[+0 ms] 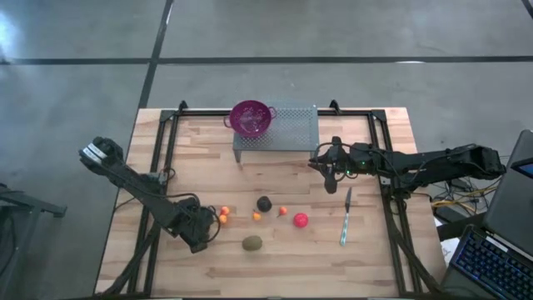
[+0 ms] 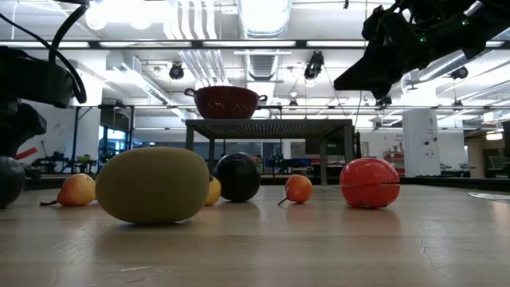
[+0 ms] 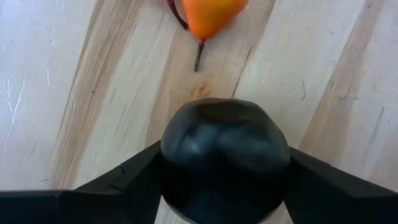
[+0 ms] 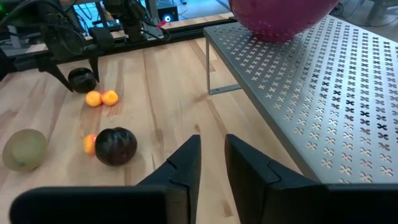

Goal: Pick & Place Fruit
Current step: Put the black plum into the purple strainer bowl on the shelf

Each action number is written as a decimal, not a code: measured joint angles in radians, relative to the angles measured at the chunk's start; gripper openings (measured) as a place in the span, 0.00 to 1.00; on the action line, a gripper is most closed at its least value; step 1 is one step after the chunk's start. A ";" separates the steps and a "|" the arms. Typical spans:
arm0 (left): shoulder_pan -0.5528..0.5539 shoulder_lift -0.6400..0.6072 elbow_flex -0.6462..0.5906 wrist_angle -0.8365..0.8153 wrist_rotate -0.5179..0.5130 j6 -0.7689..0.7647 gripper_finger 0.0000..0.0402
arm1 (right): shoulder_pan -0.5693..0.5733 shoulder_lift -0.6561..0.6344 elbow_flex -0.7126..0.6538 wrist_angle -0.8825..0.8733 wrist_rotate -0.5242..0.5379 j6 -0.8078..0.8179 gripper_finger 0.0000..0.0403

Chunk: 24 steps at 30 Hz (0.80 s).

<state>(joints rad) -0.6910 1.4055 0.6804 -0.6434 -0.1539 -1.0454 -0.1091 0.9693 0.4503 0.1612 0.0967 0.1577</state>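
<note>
My left gripper (image 1: 200, 230) sits near the table's near-left part, shut on a dark brown-black ball (image 3: 224, 155). Two tiny orange fruits (image 1: 223, 216) lie just to its right. The second dark ball (image 1: 264, 203), two more orange ones (image 1: 256, 216) (image 1: 282, 211), the red ball (image 1: 301, 220) and the olive-green oval (image 1: 252, 242) rest on the wood mid-table. My right gripper (image 4: 212, 158) hovers above the table beside the metal rack (image 1: 287, 127), fingers almost together, touching nothing. My left gripper pinches the dark ball across its widest part (image 3: 177, 162), one finger (image 3: 134, 177) on each side. The fingers come from above, slanting down from the table's left. The ball sits at table height; whether its underside touches the wood cannot be told.
A purple two-handled colander (image 1: 251, 117) stands on the perforated metal rack at the far middle. A teal-handled knife lies on the right part of the table. Black rails (image 1: 166, 142) run along the left, far and right sides. Bare wood lies along the near edge.
</note>
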 joint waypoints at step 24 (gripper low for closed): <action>0.003 -0.001 0.014 -0.013 0.010 -0.021 0.64 | 0.000 0.000 0.000 0.000 0.000 0.000 0.27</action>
<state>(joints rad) -0.6885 1.4048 0.6948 -0.6564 -0.1440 -1.0668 -0.1093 0.9692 0.4503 0.1612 0.0967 0.1577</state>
